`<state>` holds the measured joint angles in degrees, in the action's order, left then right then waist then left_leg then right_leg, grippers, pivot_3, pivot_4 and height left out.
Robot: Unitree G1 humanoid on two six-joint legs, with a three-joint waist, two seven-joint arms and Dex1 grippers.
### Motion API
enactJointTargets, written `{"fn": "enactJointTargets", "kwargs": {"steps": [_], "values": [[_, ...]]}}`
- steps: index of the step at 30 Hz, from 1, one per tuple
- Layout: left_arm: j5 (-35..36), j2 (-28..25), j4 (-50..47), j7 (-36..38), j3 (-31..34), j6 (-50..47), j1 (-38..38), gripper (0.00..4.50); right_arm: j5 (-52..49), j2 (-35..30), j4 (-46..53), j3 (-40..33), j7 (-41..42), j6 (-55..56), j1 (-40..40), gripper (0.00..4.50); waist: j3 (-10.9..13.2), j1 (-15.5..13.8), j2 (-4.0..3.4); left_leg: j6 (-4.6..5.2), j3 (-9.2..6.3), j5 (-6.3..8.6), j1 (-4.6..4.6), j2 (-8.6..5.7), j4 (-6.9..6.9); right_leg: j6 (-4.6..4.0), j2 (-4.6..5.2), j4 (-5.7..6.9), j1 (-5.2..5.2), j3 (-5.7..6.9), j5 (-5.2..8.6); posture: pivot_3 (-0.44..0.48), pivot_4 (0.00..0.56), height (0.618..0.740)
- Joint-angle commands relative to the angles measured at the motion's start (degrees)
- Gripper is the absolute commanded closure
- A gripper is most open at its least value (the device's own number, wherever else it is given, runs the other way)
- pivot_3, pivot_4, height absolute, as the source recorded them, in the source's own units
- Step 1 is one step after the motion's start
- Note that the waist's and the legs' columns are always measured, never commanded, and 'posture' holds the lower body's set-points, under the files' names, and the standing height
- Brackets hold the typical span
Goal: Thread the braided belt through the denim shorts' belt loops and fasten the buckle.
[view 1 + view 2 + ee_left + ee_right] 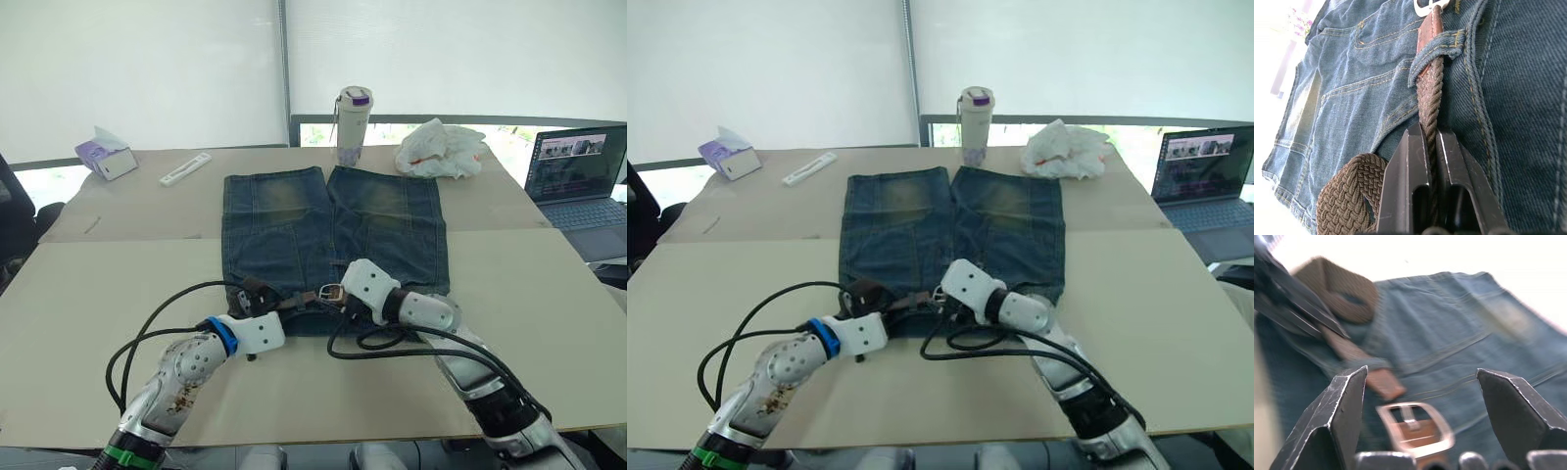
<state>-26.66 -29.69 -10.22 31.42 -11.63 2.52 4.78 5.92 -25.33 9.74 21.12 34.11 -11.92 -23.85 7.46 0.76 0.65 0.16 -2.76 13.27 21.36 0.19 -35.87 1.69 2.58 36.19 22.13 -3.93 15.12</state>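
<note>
Left gripper [1431, 147] jaws clench the braided belt [1431, 93] — brown weave through a belt loop [1442, 46]; right gripper [1420, 396] jaws released over the silver buckle [1415, 423].

Blue denim shorts [333, 235]: faded yellowish patches on both legs, tan stitching along seams. Braided woven belt [1431, 105]: dark brown, with a smooth reddish-brown leather end. Rectangular metal buckle [1415, 423]: silver. Two-finger left gripper [1431, 147] and right gripper [1420, 396]: black fingers. Tabletop [98, 294]: plain beige.
</note>
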Motion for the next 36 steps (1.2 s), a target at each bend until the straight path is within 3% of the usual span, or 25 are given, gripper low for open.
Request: {"fn": "enactJointTargets", "kwargs": {"steps": [1,9,21,22,32,36], "values": [[0.49,0.87,0.38,-1.09,-0.80,-0.08,1.10,4.50,5.48,-1.13,-1.15,2.59,0.28,5.32,-2.27,0.58,-0.01,-0.03,0.01,0.00,0.00,0.00,0.00,-0.01,0.00,0.00,0.00,0.00,0.00,0.00,0.00,0.000,0.150,0.740],[0.91,1.55,1.59,-2.25,-1.46,1.10,0.65,4.50,13.26,-3.15,-6.44,6.06,2.38,10.82,-5.11,0.58,-0.02,0.01,0.00,0.00,-0.01,0.00,0.00,-0.02,-0.01,0.00,0.03,0.02,-0.01,-0.01,0.00,0.000,0.150,0.740],[1.46,0.89,3.98,-3.76,-1.61,5.00,0.45,4.50,15.51,1.58,-10.37,5.83,-0.01,13.95,-6.65,0.58,-0.09,-0.03,-0.03,0.00,-0.04,0.00,-0.01,-0.05,-0.01,-0.01,0.07,0.04,-0.02,-0.01,-0.01,0.000,0.150,0.740],[1.49,0.86,4.06,-3.87,-1.61,5.17,0.42,4.50,15.51,1.59,-10.39,6.06,0.44,14.37,-6.46,1.10,-0.10,-0.05,-0.04,0.00,-0.04,0.00,-0.02,-0.05,-0.01,-0.01,0.08,0.04,-0.02,-0.01,-0.01,0.000,0.150,0.740],[1.67,0.63,4.64,-4.69,-1.65,6.41,0.48,4.50,15.65,2.25,-10.50,6.01,1.64,15.54,-5.08,4.46,-0.13,-0.03,-0.07,0.00,-0.05,0.00,-0.02,-0.06,-0.01,-0.01,0.07,0.05,-0.02,-0.01,-0.01,0.000,0.150,0.740],[2.17,0.55,4.86,-5.16,-1.40,7.37,0.38,4.50,16.09,2.20,-10.51,5.68,1.03,15.89,-5.12,4.46,-0.13,-0.02,-0.06,0.00,-0.05,0.00,-0.02,-0.06,-0.01,-0.01,0.07,0.05,-0.02,-0.01,-0.01,0.000,0.150,0.740]]}}
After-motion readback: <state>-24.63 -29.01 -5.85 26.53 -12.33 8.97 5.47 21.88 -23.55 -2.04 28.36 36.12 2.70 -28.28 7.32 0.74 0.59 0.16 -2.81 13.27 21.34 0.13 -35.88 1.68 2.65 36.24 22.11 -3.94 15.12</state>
